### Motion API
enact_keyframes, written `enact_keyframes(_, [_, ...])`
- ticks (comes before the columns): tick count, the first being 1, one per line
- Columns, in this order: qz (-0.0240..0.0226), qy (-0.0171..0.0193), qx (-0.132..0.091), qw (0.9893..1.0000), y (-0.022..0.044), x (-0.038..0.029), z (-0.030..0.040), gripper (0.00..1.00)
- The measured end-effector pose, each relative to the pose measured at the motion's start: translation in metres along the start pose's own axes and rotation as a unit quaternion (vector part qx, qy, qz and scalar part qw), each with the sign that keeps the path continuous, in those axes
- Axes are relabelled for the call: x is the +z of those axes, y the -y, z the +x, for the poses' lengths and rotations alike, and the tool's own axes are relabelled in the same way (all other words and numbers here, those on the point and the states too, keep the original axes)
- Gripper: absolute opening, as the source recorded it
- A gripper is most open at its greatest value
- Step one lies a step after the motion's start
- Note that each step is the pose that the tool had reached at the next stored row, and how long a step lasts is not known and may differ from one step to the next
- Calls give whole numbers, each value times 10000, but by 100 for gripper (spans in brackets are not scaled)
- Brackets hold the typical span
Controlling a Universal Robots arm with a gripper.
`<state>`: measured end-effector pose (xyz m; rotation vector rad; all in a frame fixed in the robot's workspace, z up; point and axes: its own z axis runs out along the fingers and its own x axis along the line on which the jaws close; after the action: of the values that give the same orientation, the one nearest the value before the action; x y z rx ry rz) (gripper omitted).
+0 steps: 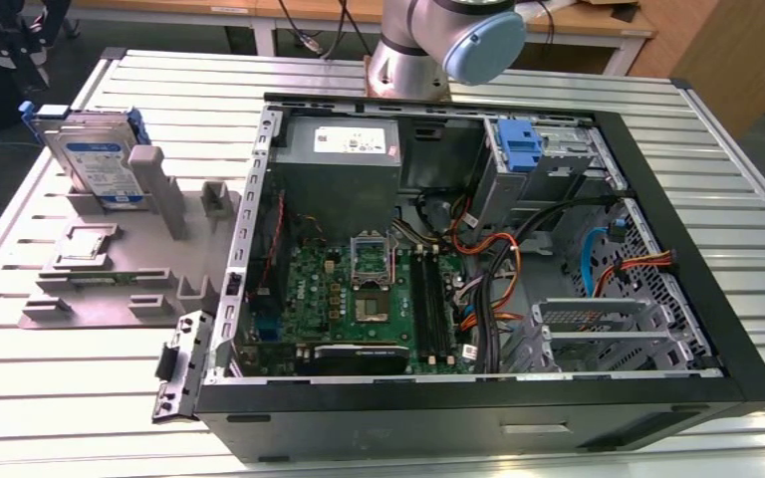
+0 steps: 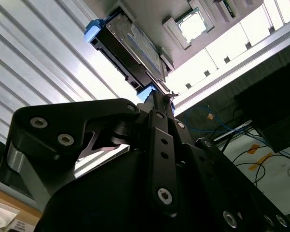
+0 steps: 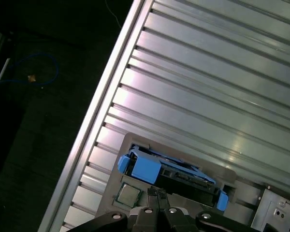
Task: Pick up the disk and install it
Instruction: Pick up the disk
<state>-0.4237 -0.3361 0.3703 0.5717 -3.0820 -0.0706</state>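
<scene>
Zero steps done: the disk [image 1: 97, 159] stands in its holder [image 1: 152, 194] (beside the open case [image 1: 422, 418]), while my pincer [image 3: 157, 194] hovers near it, closed and empty.

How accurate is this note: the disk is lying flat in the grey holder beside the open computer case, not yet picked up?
One detail is wrong. The disk is not lying flat: it stands upright on its edge in the grey holder, as the exterior view shows. The rest holds: it is beside the open computer case and not yet picked up.
</scene>
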Motion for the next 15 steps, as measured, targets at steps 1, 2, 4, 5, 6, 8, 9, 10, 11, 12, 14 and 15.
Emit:
enact_keyframes(1, [0, 0, 0, 10000, 0, 0, 0, 10])
enact_keyframes(2, [0, 0, 0, 10000, 0, 0, 0, 10])
enact_keyframes(4, [-1, 0, -2, 10000, 0, 0, 0, 10])
enact_keyframes(5, [-1, 0, -12, 10000, 0, 0, 0, 10])
enact_keyframes(6, [-1, -2, -36, 10000, 0, 0, 0, 10])
enact_keyframes(8, [-1, -5, -128, 9999, 0, 0, 1, 10])
enact_keyframes(9, [-1, -8, -194, 9998, 0, 1, 1, 10])
enact_keyframes(10, [-1, -11, -262, 9997, 0, 1, 0, 10])
enact_keyframes(11, [-1, -15, -337, 9994, 0, 0, 0, 10])
enact_keyframes(12, [-1, -19, -420, 9991, 0, 0, 0, 10])
enact_keyframes(14, [-2, -26, -588, 9983, 0, 0, 0, 10])
enact_keyframes(15, [-2, -30, -665, 9978, 0, 0, 0, 10])
